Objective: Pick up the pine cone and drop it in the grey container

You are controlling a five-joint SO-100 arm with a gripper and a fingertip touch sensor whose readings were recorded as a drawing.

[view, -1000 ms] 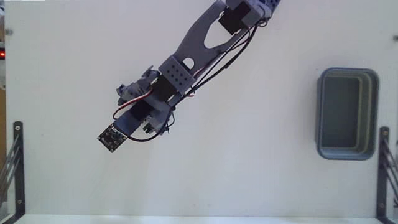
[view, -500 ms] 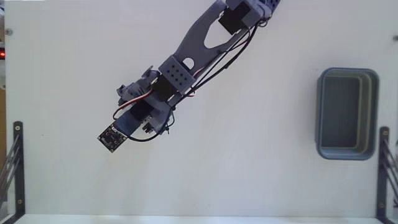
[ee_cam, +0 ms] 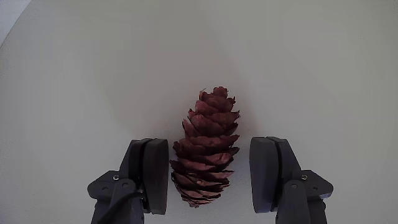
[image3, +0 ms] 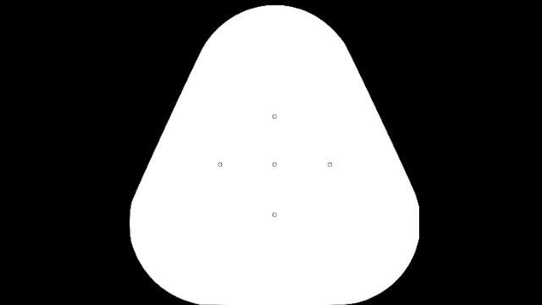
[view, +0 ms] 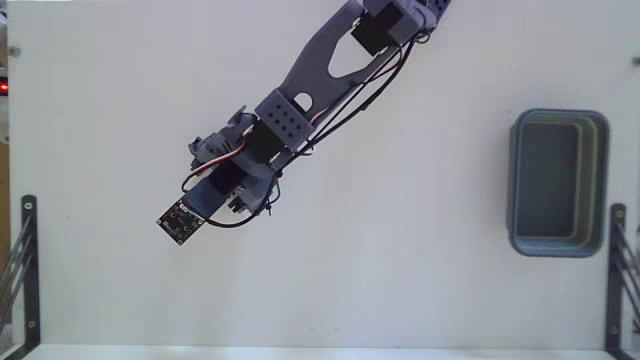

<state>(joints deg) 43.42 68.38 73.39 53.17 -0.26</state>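
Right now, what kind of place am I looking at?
Probably a hobby or test bench: a plain white table, one small robot arm and a grey container. The open hand straddles a pine cone.

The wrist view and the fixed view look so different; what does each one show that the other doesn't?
Only the wrist view shows the pine cone, lying on the white table between the two fingers of the open gripper, with a small gap on the right side. Only the fixed view shows the grey container, empty at the right, the whole arm reaching in from the top, and black brackets at the edges. Both share the white table.
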